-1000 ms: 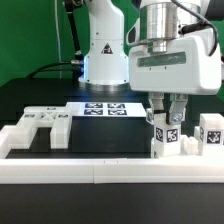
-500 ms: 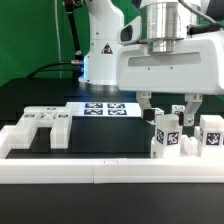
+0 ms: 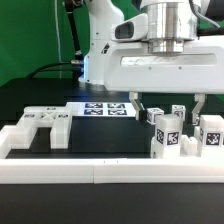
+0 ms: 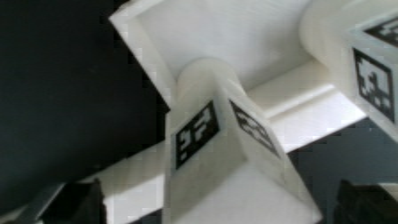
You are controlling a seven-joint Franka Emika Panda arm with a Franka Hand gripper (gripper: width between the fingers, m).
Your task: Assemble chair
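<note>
Gripper (image 3: 168, 111) splayed over blocky matte-white chair post (image 3: 166, 140)

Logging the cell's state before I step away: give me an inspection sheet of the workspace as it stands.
Surface: black table, white border rail along its front edge.
Job's things: slotted panel at the exterior view's left; tagged block and second tagged block upright at its right; two small cubes behind them.
Clutter: nothing seen beyond the marker board.
Grippers: gripper over the tagged block, jaws wide open, holding nothing.
Cables: dark cable beside the arm's base.
Surroundings: green backdrop.
</note>
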